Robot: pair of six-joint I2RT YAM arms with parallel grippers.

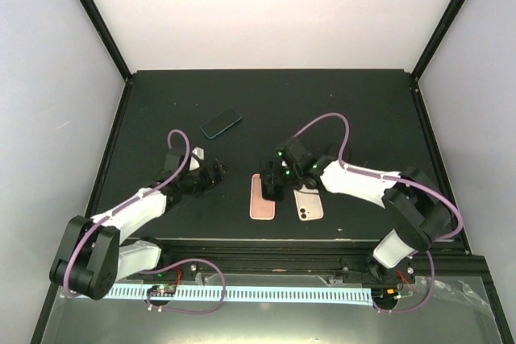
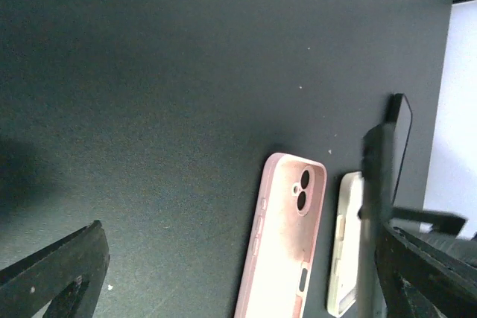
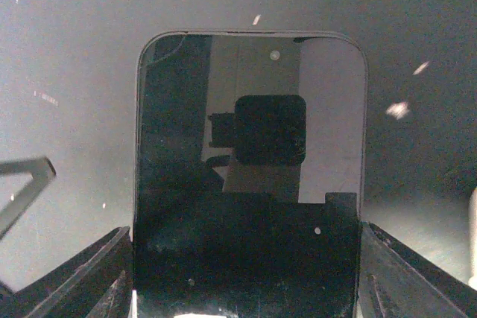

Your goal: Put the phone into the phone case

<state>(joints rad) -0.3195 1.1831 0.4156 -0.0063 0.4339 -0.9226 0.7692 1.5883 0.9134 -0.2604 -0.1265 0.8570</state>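
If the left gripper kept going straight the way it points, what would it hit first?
Probably the pink phone case ahead of the left gripper, though it may reach bare table first; depth is unclear.

Matte black surface, dull, evenly lit from above. Behind it a plain white back wall, the brightest part of the scene. On either side a pale grey left wall and right wall, both bare. Two slanted black posts rising from the far corners. Along the near edge a black metal rail, and below that a white slotted strip. Up close, pale specks scattered over the dark top, under a soft grey sheen.
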